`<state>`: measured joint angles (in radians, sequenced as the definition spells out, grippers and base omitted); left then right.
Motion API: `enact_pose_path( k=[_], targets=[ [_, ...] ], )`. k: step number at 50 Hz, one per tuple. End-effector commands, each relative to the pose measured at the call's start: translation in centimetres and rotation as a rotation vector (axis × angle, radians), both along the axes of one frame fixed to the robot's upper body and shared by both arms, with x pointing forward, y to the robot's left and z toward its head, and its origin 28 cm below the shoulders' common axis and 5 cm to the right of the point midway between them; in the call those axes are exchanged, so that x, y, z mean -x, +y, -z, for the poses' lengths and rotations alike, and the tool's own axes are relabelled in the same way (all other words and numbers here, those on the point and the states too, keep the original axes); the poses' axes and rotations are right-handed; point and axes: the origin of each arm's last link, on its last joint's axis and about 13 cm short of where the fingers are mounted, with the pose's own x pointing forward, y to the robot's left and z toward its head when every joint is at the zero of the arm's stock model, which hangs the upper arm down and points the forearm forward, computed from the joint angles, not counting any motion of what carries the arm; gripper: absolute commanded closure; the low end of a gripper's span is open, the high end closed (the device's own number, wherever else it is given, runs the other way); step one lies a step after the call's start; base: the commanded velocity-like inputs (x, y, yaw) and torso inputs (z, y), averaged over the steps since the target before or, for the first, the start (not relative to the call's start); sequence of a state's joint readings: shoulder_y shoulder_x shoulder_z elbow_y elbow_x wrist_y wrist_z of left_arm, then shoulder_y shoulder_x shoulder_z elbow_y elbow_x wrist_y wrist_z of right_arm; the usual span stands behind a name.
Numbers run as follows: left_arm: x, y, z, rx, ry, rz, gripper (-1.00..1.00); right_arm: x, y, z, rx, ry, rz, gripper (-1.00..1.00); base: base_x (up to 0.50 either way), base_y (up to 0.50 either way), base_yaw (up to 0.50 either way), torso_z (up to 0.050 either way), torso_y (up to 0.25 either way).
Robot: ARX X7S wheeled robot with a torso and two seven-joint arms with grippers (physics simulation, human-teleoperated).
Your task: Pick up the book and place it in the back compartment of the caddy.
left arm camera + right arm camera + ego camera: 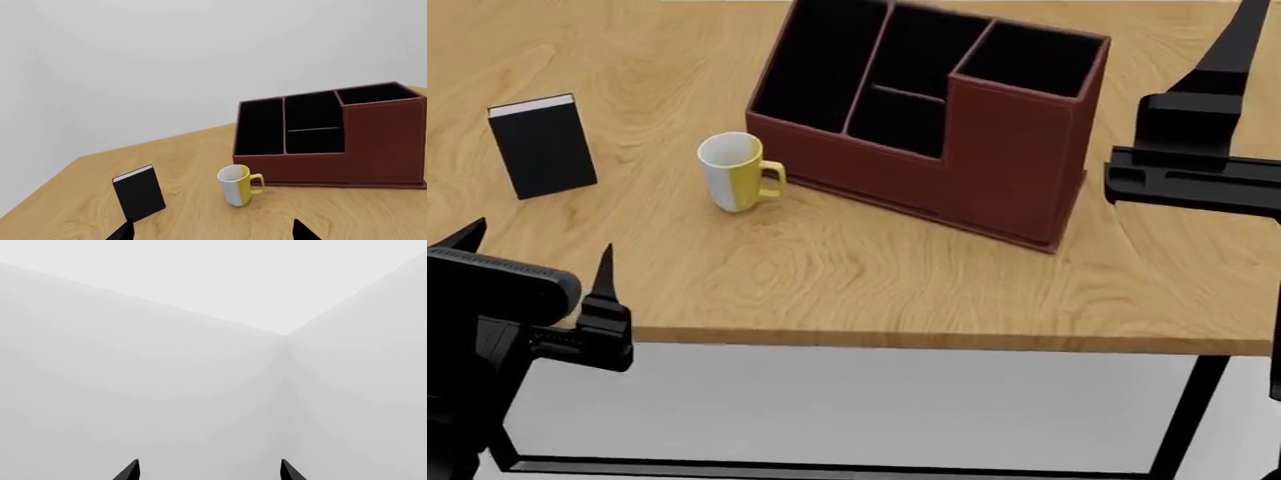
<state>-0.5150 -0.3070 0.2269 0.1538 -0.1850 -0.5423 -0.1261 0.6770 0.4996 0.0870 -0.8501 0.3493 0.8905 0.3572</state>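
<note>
The book (542, 147) stands upright on the wooden tabletop (868, 270), toward the left side of the head view, its black cover facing the robot and its white page edge along the top. It leans on nothing and touches nothing else. A white-and-yellow mug (737, 172) stands between the book and the caddy (928, 115), near the caddy's low front wall but not touching it, its handle pointing toward the caddy.

The caddy sits at an angle across the middle of the tabletop. Its black-lined interior is divided into several sections: a long narrow one at the left end, two smaller ones in the middle split by a cross partition, and a taller block at the right end with its own deep compartment. All visible sections hold nothing.

The left end effector (534, 265) hovers at the near edge of the tabletop, in front of the book and well apart from it. Its two pointed fingers are spread wide and hold nothing. In the left wrist view the book lies just above the left-hand fingertip.

The right end effector (209, 471) is raised beside the tabletop's right side. Its wrist view shows only bare pale walls, with the two fingertips parted and nothing between them.
</note>
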Motion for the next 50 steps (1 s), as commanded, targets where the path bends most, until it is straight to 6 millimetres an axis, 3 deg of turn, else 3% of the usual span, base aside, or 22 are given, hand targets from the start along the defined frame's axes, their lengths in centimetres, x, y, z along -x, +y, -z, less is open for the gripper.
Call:
enact_pose_path(
  k=[1, 50],
  targets=[
    [-0.16, 0.11, 0.03, 0.025, -0.011, 0.007, -1.0, -0.04, -0.21, -0.06, -0.016, -0.008, 0.004, -1.0, 0.29, 0.0, 0.0, 0.0, 0.0],
    [-0.26, 0.12, -0.05, 0.028, -0.012, 0.008, -1.0, 0.05, -0.11, -0.16, -0.011, -0.011, -0.005, -1.0, 0.28, 0.01, 0.0, 0.0, 0.001]
  ],
)
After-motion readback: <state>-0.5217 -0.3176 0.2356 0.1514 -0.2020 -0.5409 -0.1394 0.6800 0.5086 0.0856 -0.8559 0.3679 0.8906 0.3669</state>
